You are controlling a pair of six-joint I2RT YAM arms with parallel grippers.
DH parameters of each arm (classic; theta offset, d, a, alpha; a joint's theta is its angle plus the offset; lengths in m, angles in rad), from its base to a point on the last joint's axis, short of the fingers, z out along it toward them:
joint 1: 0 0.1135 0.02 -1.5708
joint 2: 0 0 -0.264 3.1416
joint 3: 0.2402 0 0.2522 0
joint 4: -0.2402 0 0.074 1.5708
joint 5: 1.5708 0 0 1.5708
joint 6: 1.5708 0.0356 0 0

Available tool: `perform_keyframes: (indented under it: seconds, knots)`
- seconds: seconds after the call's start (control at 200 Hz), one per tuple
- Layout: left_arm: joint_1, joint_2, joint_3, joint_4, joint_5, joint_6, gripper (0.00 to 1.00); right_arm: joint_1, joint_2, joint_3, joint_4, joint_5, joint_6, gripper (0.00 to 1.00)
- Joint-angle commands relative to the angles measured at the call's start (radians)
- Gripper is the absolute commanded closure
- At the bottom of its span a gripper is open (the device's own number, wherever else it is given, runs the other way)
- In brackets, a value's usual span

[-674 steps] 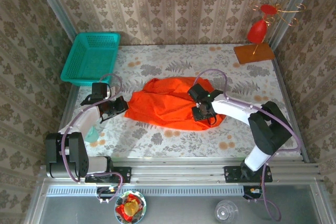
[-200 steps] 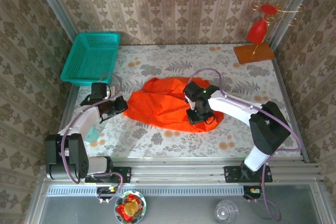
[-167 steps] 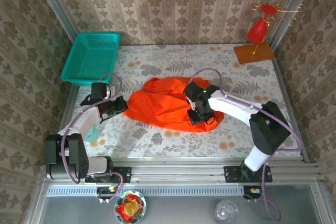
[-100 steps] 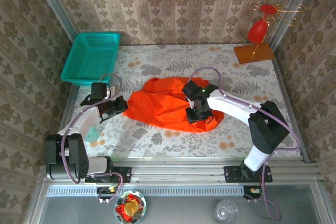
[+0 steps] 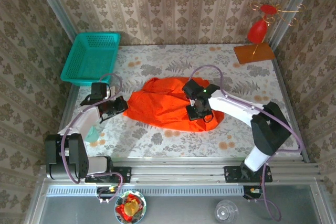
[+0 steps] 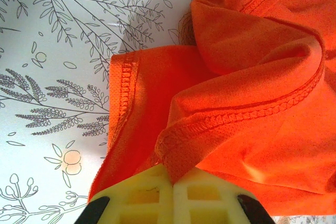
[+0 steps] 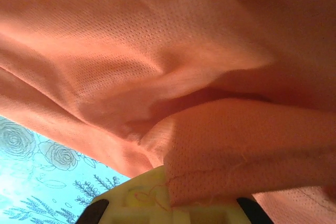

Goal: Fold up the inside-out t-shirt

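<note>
At the middle of the desk (image 5: 173, 61), the orange t-shirt (image 5: 163, 106) is lying bunched with its seams outward, not yet folded. At its left edge the left hand (image 6: 173, 184) is pinching a stitched hem, jaws closed on cloth, probably to pull that side flat. Near the right end, the right hand (image 7: 170, 195) is clamping a fold, likewise closed tight on fabric.

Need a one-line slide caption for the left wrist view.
Left gripper shut on a stitched hem of the crumpled orange t-shirt, above the floral-print tablecloth.
</note>
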State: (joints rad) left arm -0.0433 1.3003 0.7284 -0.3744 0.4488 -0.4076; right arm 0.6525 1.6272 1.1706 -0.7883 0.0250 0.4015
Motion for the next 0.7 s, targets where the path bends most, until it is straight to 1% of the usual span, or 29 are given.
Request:
perform_keyframes:
  seconds: [0.0,0.04,0.18,0.255,0.325,0.4,0.445,0.55,0.635,0.695]
  knots:
    - [0.007,-0.005,0.006,-0.029,0.003,0.024,0.96,-0.02,-0.099,-0.009,-0.025,0.066,0.026,1.0]
    - [0.004,-0.003,0.006,-0.028,0.009,0.027,0.95,-0.03,-0.122,-0.011,-0.022,0.066,0.03,1.0]
    - [-0.018,0.012,0.009,-0.02,0.034,0.041,0.85,-0.069,-0.175,-0.016,-0.024,0.055,0.031,1.0]
    - [-0.046,0.026,0.02,-0.026,0.023,0.055,0.8,-0.094,-0.19,-0.012,-0.037,0.054,0.025,1.0]
    - [-0.097,0.042,0.041,-0.057,-0.035,0.084,0.77,-0.116,-0.2,-0.006,-0.052,0.056,0.012,1.0]
    - [-0.164,0.066,0.076,-0.116,-0.16,0.122,0.74,-0.139,-0.214,0.001,-0.068,0.057,-0.003,1.0]
    - [-0.199,0.079,0.093,-0.14,-0.212,0.136,0.71,-0.151,-0.224,0.003,-0.074,0.057,-0.01,1.0]
    - [-0.261,0.109,0.124,-0.173,-0.283,0.162,0.66,-0.173,-0.229,0.004,-0.08,0.049,-0.019,1.0]
    - [-0.306,0.136,0.153,-0.22,-0.362,0.181,0.65,-0.181,-0.229,0.007,-0.081,0.043,-0.021,1.0]
    - [-0.322,0.149,0.164,-0.245,-0.38,0.187,0.65,-0.185,-0.228,0.008,-0.081,0.042,-0.025,1.0]
